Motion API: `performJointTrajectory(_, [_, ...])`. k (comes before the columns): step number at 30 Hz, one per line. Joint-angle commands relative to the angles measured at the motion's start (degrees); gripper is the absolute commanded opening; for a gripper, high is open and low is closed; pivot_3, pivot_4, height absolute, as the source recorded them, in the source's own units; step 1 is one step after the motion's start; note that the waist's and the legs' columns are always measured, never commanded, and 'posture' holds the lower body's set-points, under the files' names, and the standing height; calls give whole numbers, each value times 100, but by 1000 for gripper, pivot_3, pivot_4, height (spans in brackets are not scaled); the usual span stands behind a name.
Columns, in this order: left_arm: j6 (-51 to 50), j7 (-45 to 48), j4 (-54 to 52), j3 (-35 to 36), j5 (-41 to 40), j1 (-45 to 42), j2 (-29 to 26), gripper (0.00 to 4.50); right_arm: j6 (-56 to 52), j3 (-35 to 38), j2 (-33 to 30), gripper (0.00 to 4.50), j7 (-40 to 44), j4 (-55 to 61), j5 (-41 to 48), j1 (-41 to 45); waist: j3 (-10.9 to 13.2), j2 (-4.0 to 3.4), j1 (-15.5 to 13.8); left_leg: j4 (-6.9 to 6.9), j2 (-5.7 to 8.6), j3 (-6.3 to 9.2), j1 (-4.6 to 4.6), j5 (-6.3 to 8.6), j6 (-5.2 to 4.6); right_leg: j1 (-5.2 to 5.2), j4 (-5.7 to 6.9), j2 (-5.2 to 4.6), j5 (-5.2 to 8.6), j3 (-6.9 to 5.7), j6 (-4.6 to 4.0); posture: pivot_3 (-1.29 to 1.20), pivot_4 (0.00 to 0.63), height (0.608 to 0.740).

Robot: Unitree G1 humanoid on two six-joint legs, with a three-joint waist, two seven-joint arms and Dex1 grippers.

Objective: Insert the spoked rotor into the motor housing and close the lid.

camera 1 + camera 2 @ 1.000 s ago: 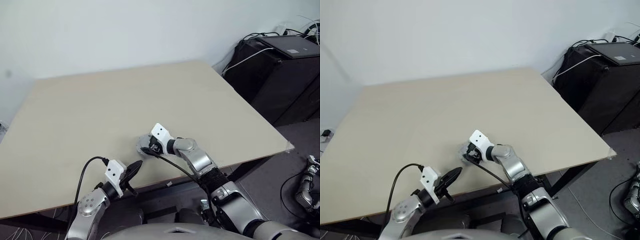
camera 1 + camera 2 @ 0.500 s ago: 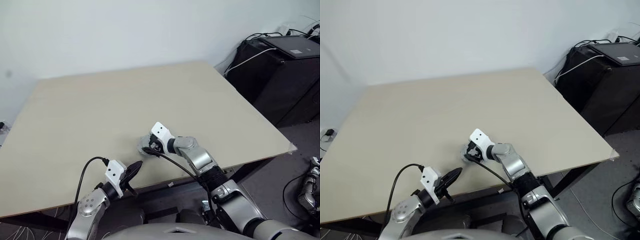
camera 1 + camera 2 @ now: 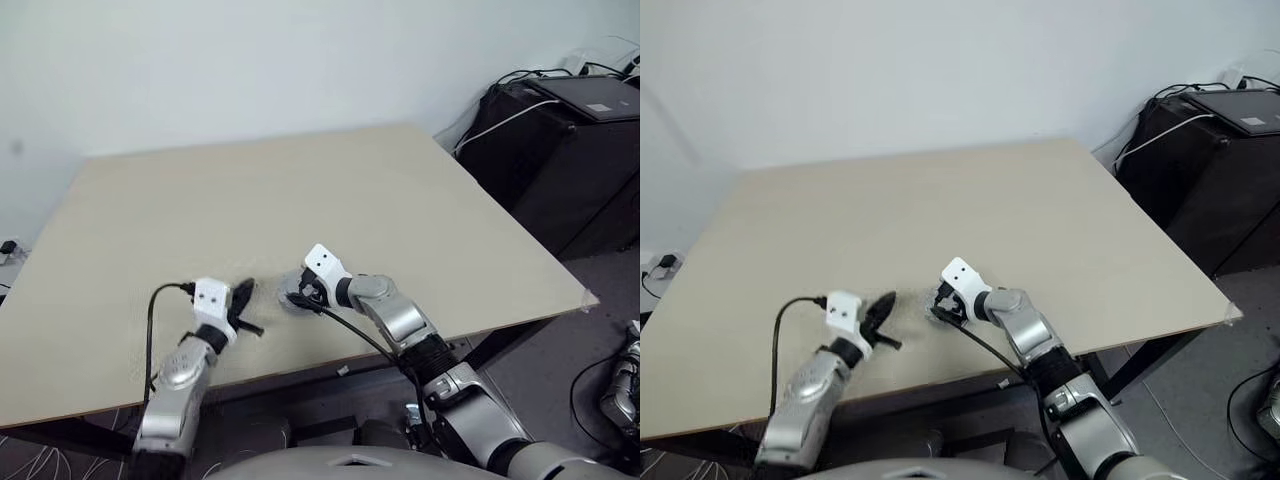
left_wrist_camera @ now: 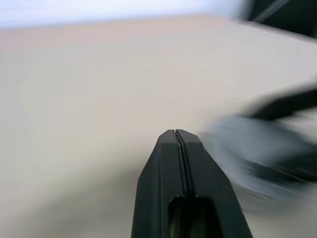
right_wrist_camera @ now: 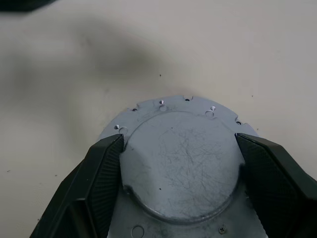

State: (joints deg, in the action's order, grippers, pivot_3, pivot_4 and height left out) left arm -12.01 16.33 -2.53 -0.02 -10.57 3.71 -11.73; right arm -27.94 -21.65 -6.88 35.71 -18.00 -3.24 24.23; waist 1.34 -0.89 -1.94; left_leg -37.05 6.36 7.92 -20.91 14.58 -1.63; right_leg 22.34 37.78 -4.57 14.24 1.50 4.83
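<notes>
right gripper clamps lid, left gripper shut nearby

big beige table (image 3: 300,190) fills most of the scene, with a black cabinet (image 3: 560,150) with cables off its far right corner. right gripper (image 5: 178,163) sits low on the table near the front edge, fingers (image 5: 106,173) spread wide and pinching the round grey lid (image 5: 181,163) from both sides. the lid shows a plain scratched grey face on a notched rim with small holes and rests on the table. left gripper (image 3: 243,300) is just beside it, on its left, over the table, fingers (image 4: 178,163) pressed together with nothing between them. rotor and housing can't be made out.
</notes>
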Motion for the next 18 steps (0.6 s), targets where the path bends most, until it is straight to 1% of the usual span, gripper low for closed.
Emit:
performJointTrajectory(1, [-1051,370,237,88,-445,-557,-143,0,-216,-15,-92,3284,-62,-62,-62,-130,0,1,12,1,2,0,-1,1,-2,0,-2,0,0,0,0,0,0,740])
performJointTrajectory(5, [-2005,999,629,291,-1212,-1144,-146,0,-267,-11,-94,3284,-85,44,-35,-180,0,7,21,3,4,2,-1,2,-5,2,-5,-1,0,1,-2,0,0,740])
performJointTrajectory(8, [-2474,1391,937,323,-1522,-1537,-218,0,-297,-8,-103,3284,-103,107,-19,-206,1,8,20,3,4,7,-3,2,-4,3,-4,-1,-2,0,-9,0,0,740])
performJointTrajectory(13, [-2888,1770,1434,301,-1677,-2056,-320,0,-362,-2,-119,3284,-134,235,1,-265,2,9,24,5,7,9,-4,2,-4,3,-7,-1,-3,1,-14,0,0,740])
performJointTrajectory(18, [-3067,1944,1840,86,-1470,-2353,-398,0,-405,13,-126,3284,-155,353,18,-321,2,11,27,11,9,12,-5,4,-8,4,-10,-1,-14,2,-34,0,0,740])
